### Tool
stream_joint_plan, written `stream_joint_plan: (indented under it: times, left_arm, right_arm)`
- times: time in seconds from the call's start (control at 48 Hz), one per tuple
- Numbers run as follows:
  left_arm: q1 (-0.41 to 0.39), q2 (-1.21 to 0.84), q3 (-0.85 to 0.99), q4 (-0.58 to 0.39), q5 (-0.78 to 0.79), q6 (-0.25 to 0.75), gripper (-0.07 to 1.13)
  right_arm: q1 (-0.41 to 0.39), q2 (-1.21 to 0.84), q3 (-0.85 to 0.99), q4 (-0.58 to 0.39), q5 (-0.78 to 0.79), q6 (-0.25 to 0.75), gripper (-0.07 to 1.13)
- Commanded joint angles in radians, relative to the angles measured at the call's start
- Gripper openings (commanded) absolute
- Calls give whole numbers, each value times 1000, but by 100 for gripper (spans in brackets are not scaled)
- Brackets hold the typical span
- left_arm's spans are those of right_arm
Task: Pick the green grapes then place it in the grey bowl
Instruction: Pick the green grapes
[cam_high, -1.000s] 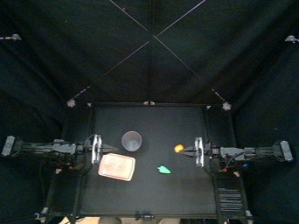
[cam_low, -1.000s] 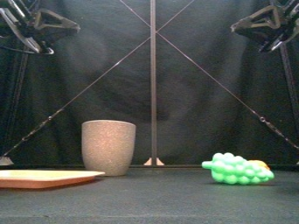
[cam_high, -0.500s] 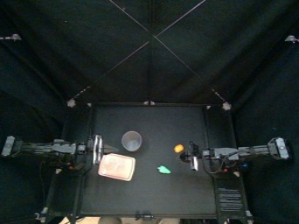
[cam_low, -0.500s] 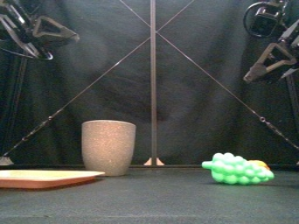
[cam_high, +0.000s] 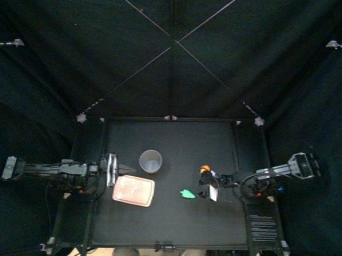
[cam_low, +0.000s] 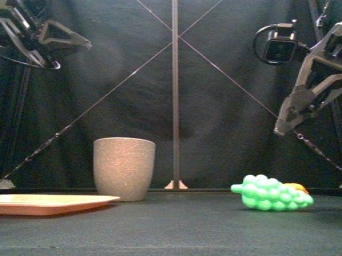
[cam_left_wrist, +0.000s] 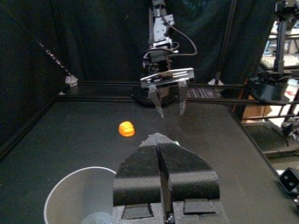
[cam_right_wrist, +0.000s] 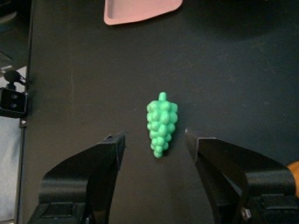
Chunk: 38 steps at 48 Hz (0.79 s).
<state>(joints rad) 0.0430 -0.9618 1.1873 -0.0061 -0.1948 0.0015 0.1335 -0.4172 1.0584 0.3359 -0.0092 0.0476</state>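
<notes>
Below the right gripper (cam_right_wrist: 156, 138), between its wide-open, empty jaws, the green grapes (cam_low: 271, 193) lie on the table (cam_low: 174, 228), untouched. Left gripper (cam_left_wrist: 165, 150) rests closed and empty beside the grey bowl (cam_low: 124, 168).

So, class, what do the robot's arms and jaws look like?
The left arm and right arm are black, jointed. The left gripper has two flat dark tapering jaws; the right gripper shows grey jaws under a silver cross-plate, with black cables looped above.
</notes>
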Motion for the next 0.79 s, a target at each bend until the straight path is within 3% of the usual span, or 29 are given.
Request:
stream_joint_plan:
  times: [0.021, 0.292, 0.5, 0.792]
  left_arm:
    - [3, 3, -29, 0, -3, 0, 15]
    - [9, 3, -25, 0, -3, -3, 15]
    - [5, 2, -23, -8, -5, -5, 15]
    - [5, 2, -18, -21, -3, -5, 15]
  right_arm:
    - [31, 115, -86, -17, -26, -3, 91]
    - [14, 359, -193, -71, 9, 0, 91]
    - [-23, 393, -198, -71, 9, -2, 91]
    - [-17, 428, -206, -71, -11, -2, 90]
